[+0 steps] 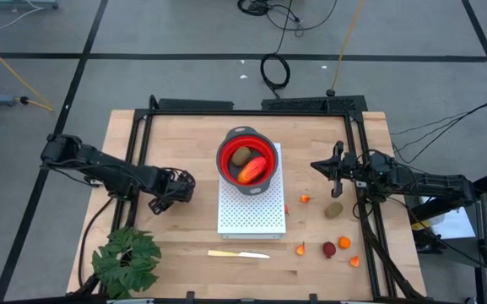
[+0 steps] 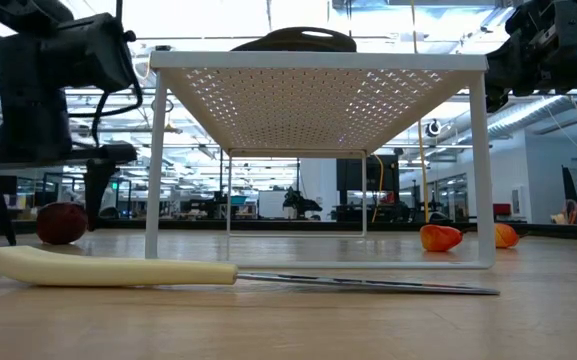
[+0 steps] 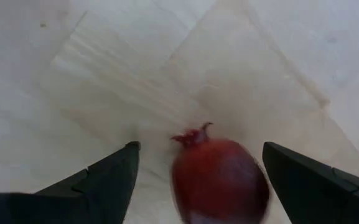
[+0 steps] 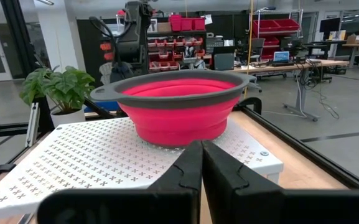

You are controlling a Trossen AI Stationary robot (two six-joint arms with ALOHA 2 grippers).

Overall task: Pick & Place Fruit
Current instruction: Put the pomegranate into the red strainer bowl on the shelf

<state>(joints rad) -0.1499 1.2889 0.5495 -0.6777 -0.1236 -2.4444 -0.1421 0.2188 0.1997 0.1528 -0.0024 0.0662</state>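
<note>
Fruit waiting: dark red ball [image 3: 219,180] sitting on table [image 1: 184,152], left-middle of top picture, between wide-open fingers of left gripper [image 3: 198,180]. Looking hard, round, slippery, maybe rolling; squeezing fat middle seems best. Right gripper [image 4: 201,168] hanging pinched shut, empty, facing red bowl [image 4: 178,106].

Two dark, jointed arms; each gripper [image 3: 198,180] has wedge-shaped black fingers [image 4: 182,171]

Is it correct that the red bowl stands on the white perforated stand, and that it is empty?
Not quite. The red bowl does stand on the white perforated stand, but it is not empty: the high view shows an olive-brown oval and a red-orange oblong lying inside it.
</note>
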